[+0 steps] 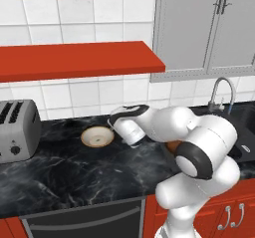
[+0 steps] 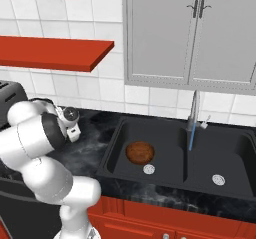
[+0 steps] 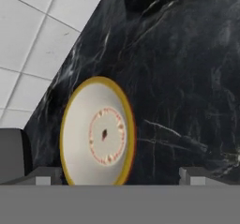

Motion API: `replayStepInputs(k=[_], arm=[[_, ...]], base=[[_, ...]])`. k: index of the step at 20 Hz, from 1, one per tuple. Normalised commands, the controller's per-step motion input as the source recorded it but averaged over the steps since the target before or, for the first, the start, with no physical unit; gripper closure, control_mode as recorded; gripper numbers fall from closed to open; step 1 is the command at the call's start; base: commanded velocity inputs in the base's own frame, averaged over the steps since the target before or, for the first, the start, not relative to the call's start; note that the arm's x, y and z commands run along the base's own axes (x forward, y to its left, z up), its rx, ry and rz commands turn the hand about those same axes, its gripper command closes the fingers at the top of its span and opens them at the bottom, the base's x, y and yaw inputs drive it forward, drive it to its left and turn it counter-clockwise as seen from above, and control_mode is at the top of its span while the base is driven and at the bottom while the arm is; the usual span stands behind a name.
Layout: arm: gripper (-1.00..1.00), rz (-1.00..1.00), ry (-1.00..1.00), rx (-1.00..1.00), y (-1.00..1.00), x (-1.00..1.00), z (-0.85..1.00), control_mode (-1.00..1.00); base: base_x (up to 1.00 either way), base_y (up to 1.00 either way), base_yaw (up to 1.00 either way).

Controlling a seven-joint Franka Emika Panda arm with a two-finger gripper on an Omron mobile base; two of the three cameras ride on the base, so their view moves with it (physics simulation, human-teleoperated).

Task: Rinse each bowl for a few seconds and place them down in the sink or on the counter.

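A cream-white bowl [image 1: 97,136] with a tan rim sits upright on the black marble-look counter [image 1: 60,172], close to the tiled back wall [image 1: 89,92] and between a silver toaster [image 1: 17,130] at the left and the sink [image 2: 165,183] at the right. In the hand view the bowl [image 3: 98,133] appears face-on, a reddish ring and a dark speck at its centre, with the counter [image 3: 187,78] stretching behind it and the wall tiles [image 3: 33,40] at one side. The gripper [image 3: 115,176] hovers just beside the bowl, its two dark fingertips [image 3: 44,176] spread wide on either side of it and grasping nothing; whether they touch the rim cannot be told. From the left base view the white arm [image 1: 199,147] reaches across the counter, the hand [image 1: 127,125] poised next to the bowl. The second bowl [image 2: 139,152], reddish-brown and wood-like, lies in the left basin of the sink, near its round silver drain [image 2: 149,169]. A silver gooseneck faucet [image 2: 192,120] stands at the divider between the two basins. Red shelves [image 1: 74,60] hang above the counter, grey wall cabinets [image 2: 200,33] above the sink, and red cabinets [image 2: 150,218] run below
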Motion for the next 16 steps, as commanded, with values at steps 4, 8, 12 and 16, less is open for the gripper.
replayStepInputs(k=[4,8,12,16], arm=[[-1.00,0.01,0.00,0.04,0.10,0.16,-0.19,-1.00],[-1.00,0.00,0.00,0.04,0.12,0.20,-0.18,-1.00],[-1.00,0.00,0.00,0.04,0.14,0.23,-0.17,-1.00],[-1.00,0.00,0.00,0.03,0.11,0.23,-0.19,-1.00]], base=[[0.00,0.00,0.00],[0.00,0.00,0.00],[0.00,0.00,0.00],[0.00,0.00,0.00]])
